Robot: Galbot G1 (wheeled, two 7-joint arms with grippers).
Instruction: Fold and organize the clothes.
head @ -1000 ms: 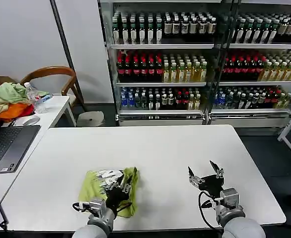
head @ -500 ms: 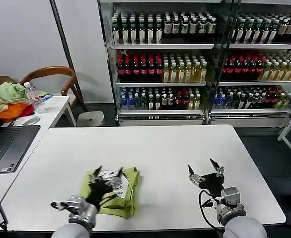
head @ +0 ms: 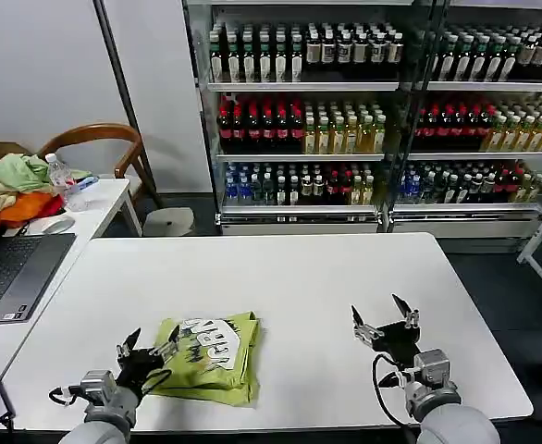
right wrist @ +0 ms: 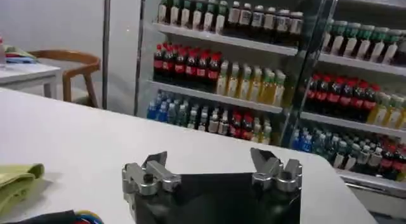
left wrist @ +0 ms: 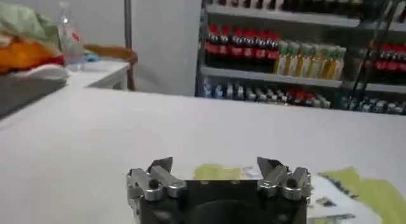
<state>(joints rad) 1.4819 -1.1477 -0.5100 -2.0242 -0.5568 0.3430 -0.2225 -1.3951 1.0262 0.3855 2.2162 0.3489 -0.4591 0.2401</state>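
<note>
T-shirt, the lime one, is lying folded into a rough rectangle in the lower left part of the head view, print side up with white lettering showing, near the front edge of the white table.

Left gripper is sitting just off the shirt's left edge, down in the lower left of the frame. Its fingers are spread apart and aren't gripping anything. I can't tell whether the tips are brushing the cloth. From the left wrist view the gripper is showing up at the bottom centre with both fingers apart, and the shirt is peeking out past it toward the lower right.

Right gripper is hanging out in the lower right of the head view, well apart from the shirt, also spread wide and holding nothing. In the right wrist view it is sitting bottom centre, with a bit of the shirt at the lower left edge.

Further out: a laptop is lying on a side table at the left edge, a heap of clothes and a wooden chair are sitting in the upper left, and shelves of bottles are filling the top.
</note>
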